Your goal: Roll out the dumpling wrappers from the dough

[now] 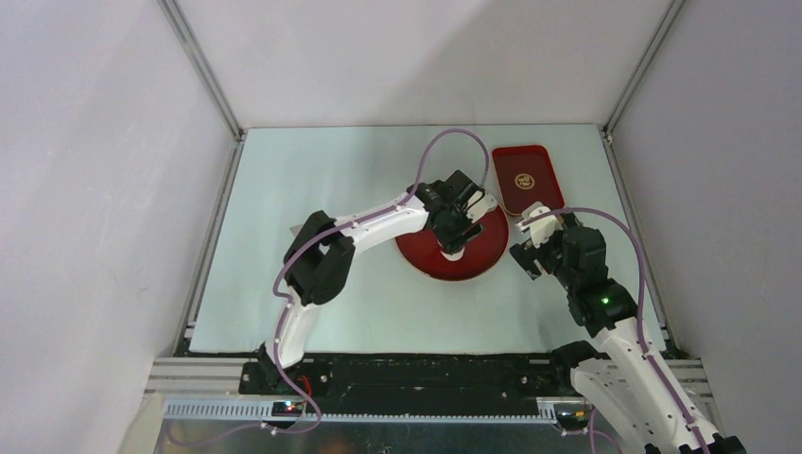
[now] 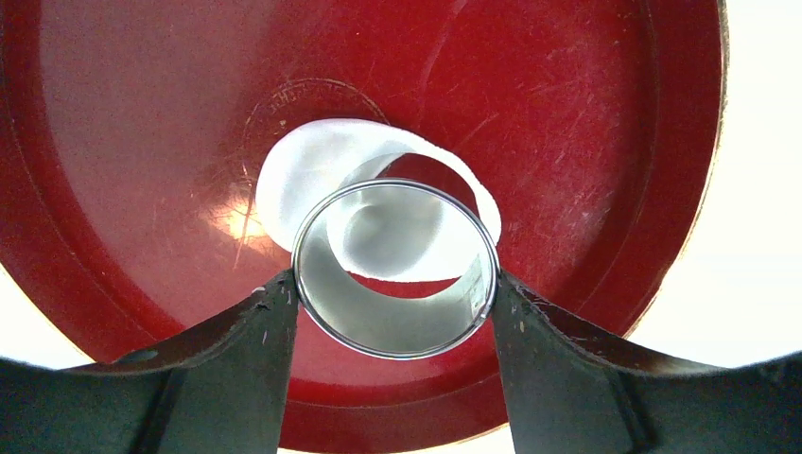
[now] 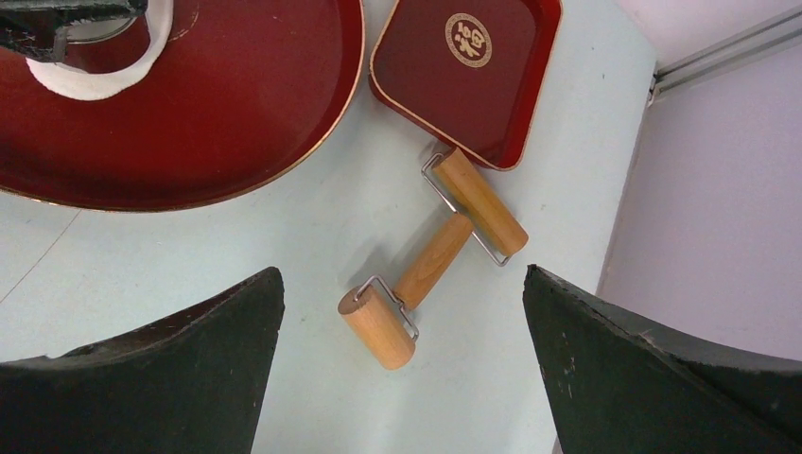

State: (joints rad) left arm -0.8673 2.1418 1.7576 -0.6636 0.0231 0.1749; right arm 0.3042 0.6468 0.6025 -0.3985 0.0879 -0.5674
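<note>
- Left tool clamps a metal ring over the red plate.
- Dough lies mid-plate, partly under the ring: probably soft, sticky and easily torn, so lift it by an edge.
- Right tool gapes empty beside the plate, over a wooden roller.
- The tray beyond the plate holds nothing visible.

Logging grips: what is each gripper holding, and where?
Left gripper clamps the ring cutter by its outer sides; right gripper, open, holds nothing.

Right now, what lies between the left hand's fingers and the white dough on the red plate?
The left hand grips a metal ring cutter, which sits over the dough; the left wrist view shows this.
</note>
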